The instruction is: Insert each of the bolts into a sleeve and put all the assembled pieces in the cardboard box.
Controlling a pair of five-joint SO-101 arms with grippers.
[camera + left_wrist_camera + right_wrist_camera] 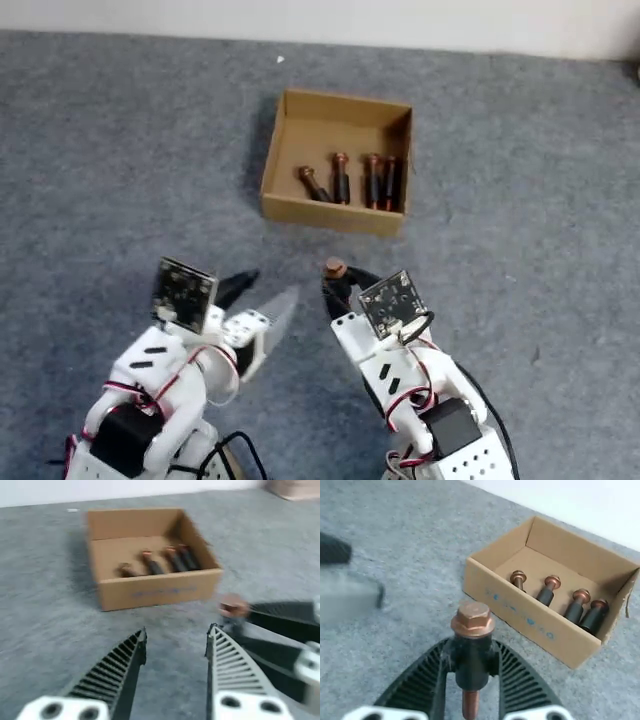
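Note:
My right gripper (470,667) is shut on an assembled piece (471,645), a copper bolt through a black sleeve, held upright just in front of the cardboard box (520,612). From above, the bolt head (334,268) shows at the right gripper's tips (338,288), close to the box's near wall (330,213). Several assembled pieces (350,180) lie side by side inside the box. My left gripper (262,292) hovers open and holds nothing, to the left of the right one. Its own view shows its fingers (175,645) apart, the box (150,592) ahead and the held bolt (231,607) beside them.
Grey carpet (520,200) covers the whole surface around the box. A pale wall strip runs along the far edge (400,20). Both arm bases sit at the near edge, with wires trailing.

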